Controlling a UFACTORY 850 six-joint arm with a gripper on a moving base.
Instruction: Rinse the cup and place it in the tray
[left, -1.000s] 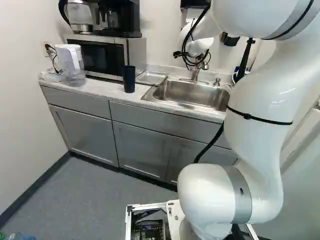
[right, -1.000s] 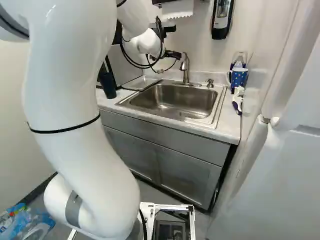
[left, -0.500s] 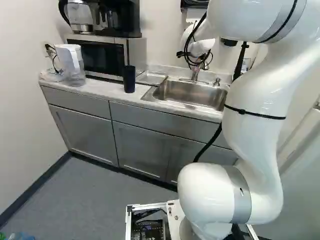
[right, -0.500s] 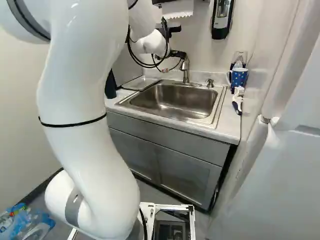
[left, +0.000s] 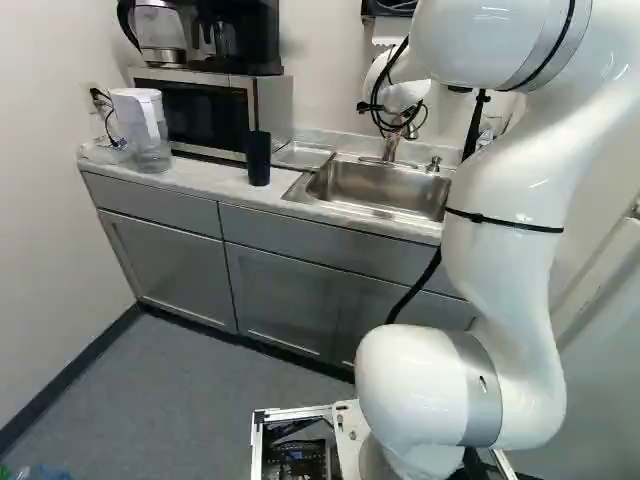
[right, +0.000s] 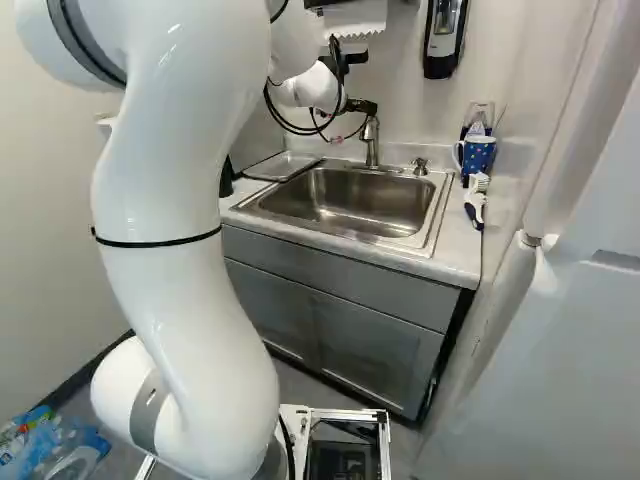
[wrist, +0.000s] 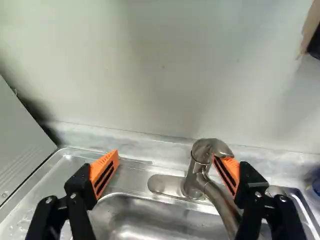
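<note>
Swinging nearer the faucet (wrist: 195, 175), we hold our jaws wide, one orange pad (wrist: 230, 172) beside its handle, likely ready to work the water.

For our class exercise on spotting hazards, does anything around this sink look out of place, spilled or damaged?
One thing: in the wrist view, the pale wall shows a ragged brown patch beside a black object, perhaps damaged paint. The dark cup stands upright, and no spill shows.

Hand (right: 362, 107) wide open, seemingly level
</note>
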